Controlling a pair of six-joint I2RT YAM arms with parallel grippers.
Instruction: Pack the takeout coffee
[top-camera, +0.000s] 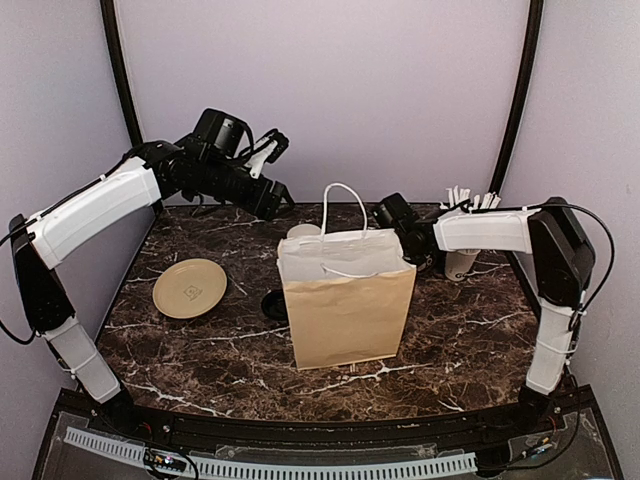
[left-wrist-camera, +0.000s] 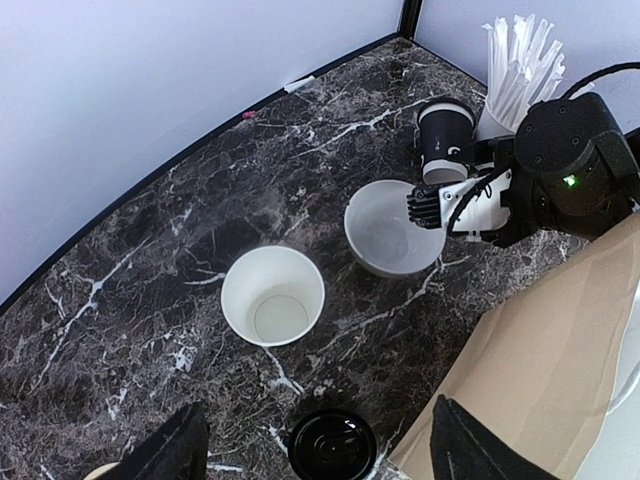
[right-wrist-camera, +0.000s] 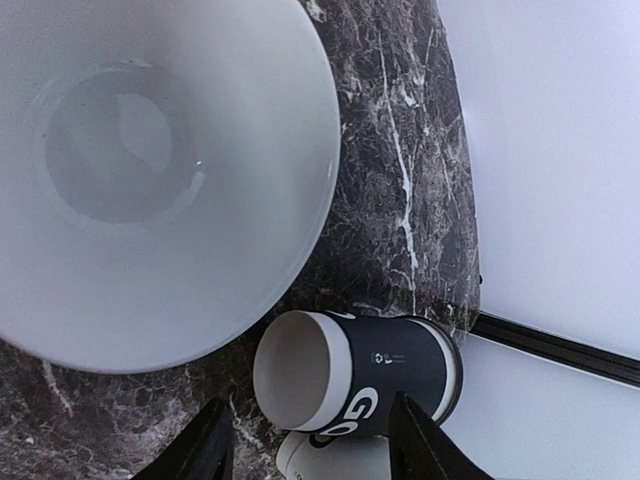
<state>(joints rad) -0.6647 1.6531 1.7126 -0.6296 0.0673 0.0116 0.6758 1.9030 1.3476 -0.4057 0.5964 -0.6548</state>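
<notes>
Takeout coffee cup (right-wrist-camera: 400, 365), a black paper cylinder with a white rolled rim, a smooth white inside and white lettering on its wall, lies lidless on its side toward the far right of the dark, white-veined marble surface (left-wrist-camera: 150, 300), just beside the white cup of wrapped straws (left-wrist-camera: 520, 70). The right hand (left-wrist-camera: 420, 207) hovers at the rim of the low, glossy white bowl (left-wrist-camera: 393, 228), its black fingers partly spread and gripping nothing. The cup sits just beyond the fingertips, in line with the gap between them. A second cup (left-wrist-camera: 272, 295), also open and showing only its white inside from above, stands on the bowl's left side. A shiny black dome lid (left-wrist-camera: 332, 445) lies near the brown paper bag (top-camera: 348, 310), which has white twisted handles. The left hand (left-wrist-camera: 320, 412) is raised above the surface, spread wide and empty. A round tan plate (top-camera: 189, 288) lies at the left.
</notes>
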